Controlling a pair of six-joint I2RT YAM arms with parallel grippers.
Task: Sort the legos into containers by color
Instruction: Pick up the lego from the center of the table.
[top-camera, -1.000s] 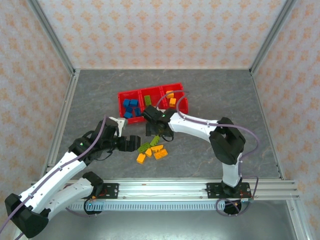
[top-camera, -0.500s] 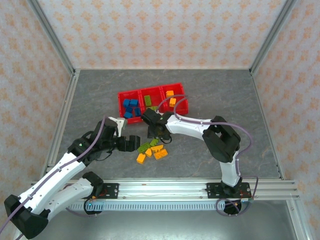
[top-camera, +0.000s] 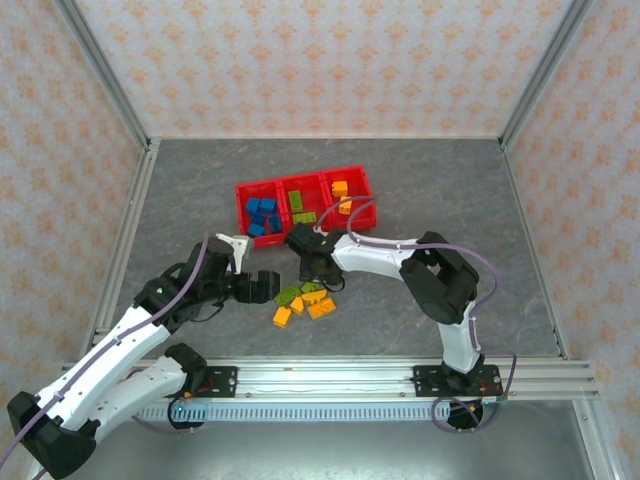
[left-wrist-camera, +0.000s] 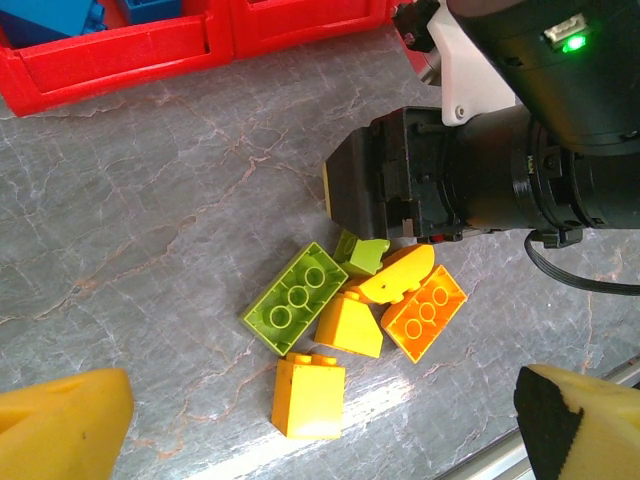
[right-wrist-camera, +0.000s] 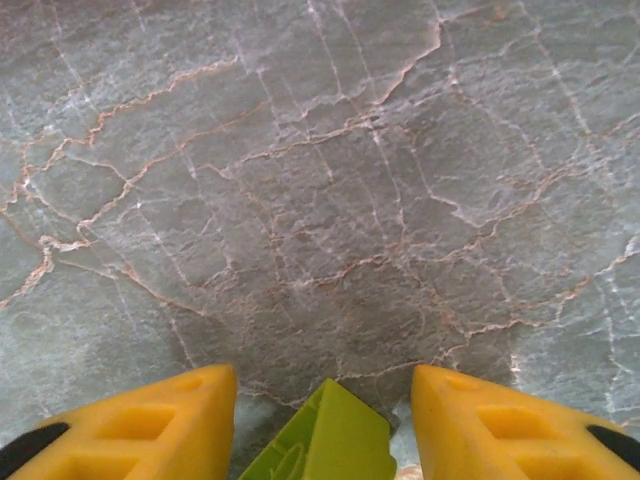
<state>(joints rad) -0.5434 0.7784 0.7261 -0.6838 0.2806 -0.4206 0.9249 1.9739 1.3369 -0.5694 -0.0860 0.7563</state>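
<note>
On the table (top-camera: 430, 190), lime and orange studded legos (left-wrist-camera: 345, 320), right fingers (right-wrist-camera: 130, 425) parted round lime wedge (right-wrist-camera: 325, 445), left fingers (left-wrist-camera: 60, 425) wide, empty

right pincer (top-camera: 313, 272) over clustered legos (top-camera: 305, 300)

The legos (left-wrist-camera: 296, 298) are gleaming as smooth, glossy plastic, the red containers (left-wrist-camera: 120, 60) likewise; the grey veined surface (right-wrist-camera: 300, 150) is looking stone-like and matt.

A robotics lab cell: aluminium frame (top-camera: 105, 70), patterned wall panels (top-camera: 330, 60), marbled tabletop (top-camera: 200, 180), arms (top-camera: 380, 256) on a rail (top-camera: 330, 378).
</note>
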